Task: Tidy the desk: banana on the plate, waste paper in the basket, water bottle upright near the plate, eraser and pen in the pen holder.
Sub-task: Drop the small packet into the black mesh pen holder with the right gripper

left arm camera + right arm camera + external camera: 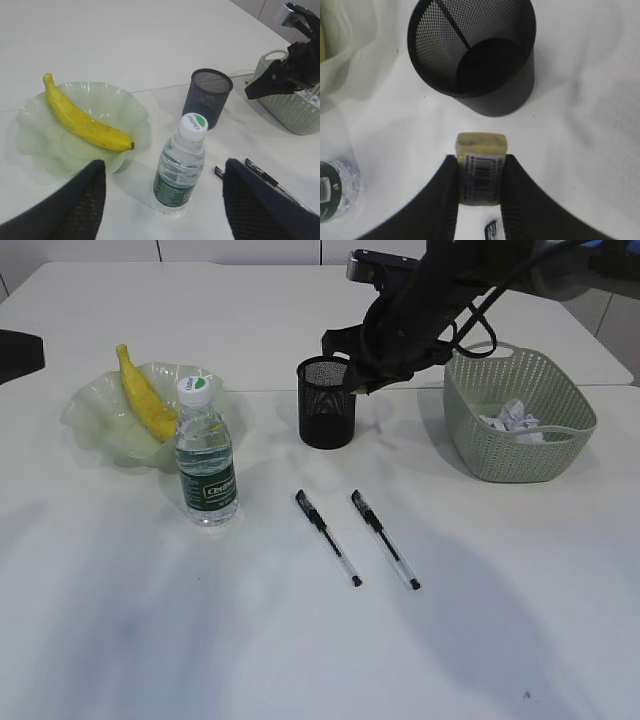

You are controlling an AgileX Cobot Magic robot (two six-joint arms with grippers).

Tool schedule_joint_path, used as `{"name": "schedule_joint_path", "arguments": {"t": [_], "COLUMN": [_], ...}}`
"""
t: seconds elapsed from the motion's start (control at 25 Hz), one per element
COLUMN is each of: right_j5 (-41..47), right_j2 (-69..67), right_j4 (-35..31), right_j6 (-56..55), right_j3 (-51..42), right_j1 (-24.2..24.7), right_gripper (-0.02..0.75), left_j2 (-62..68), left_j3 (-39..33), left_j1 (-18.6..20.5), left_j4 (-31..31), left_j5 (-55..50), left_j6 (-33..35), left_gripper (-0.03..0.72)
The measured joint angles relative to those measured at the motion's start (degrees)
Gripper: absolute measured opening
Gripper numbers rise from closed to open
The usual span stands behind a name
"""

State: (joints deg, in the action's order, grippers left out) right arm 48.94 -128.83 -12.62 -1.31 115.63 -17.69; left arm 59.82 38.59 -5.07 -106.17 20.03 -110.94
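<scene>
My right gripper (479, 170) is shut on a yellowish eraser (481, 160) with a barcode sleeve, held above the table just in front of the black mesh pen holder (475, 55). In the exterior view the right gripper (352, 375) hovers at the pen holder's (326, 405) right rim. Two pens (328, 537) (385, 539) lie side by side on the table. The banana (145, 395) lies on the pale green plate (95, 415). The water bottle (206, 452) stands upright beside the plate. Crumpled paper (515, 420) lies in the basket (520, 412). My left gripper (165, 200) is open on the near side of the bottle (181, 167).
The white table continues behind, with a seam line at the back. A dark object (20, 352) sits at the left edge. The right arm's cables hang over the area between pen holder and basket.
</scene>
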Motion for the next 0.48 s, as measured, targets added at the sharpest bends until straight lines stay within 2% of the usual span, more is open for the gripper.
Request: {"name": "schedule_joint_path", "arguments": {"t": [0.48], "right_j5": [-11.50], "right_j2": [-0.92], "right_j4": [-4.78], "right_j6": [0.63], "right_j3": [0.35], "right_j1": [0.00], "right_gripper": [0.185], "left_j2": [0.13], "left_j3": [0.00], "left_j1": [0.00], "left_j4": [0.00], "left_j5": [0.00], "left_j6": [0.00], "left_gripper": [0.512]}}
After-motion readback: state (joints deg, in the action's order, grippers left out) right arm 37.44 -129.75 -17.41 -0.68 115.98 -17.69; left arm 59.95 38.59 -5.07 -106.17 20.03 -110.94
